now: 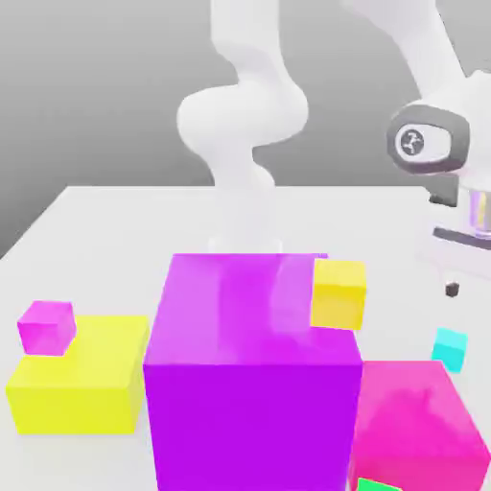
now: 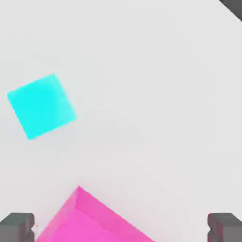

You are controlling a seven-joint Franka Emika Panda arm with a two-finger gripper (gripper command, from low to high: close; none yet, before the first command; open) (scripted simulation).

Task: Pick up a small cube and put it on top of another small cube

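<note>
The small cube, plain cyan, rests on the white table at the exterior view's right, just behind a big pink cube. My gripper hangs above the table a little behind and above the cyan cube, apart from it. In the hand view the small cube lies flat on the table, off to one side of the gripper. Both dark fingertips stand wide apart, open, with nothing gripped. A corner of the pink cube shows beneath them.
A large purple cube fills the middle foreground. A small yellow cube sits at its right top edge. A small magenta cube sits by a yellow block at the left. A green piece peeks out at the bottom.
</note>
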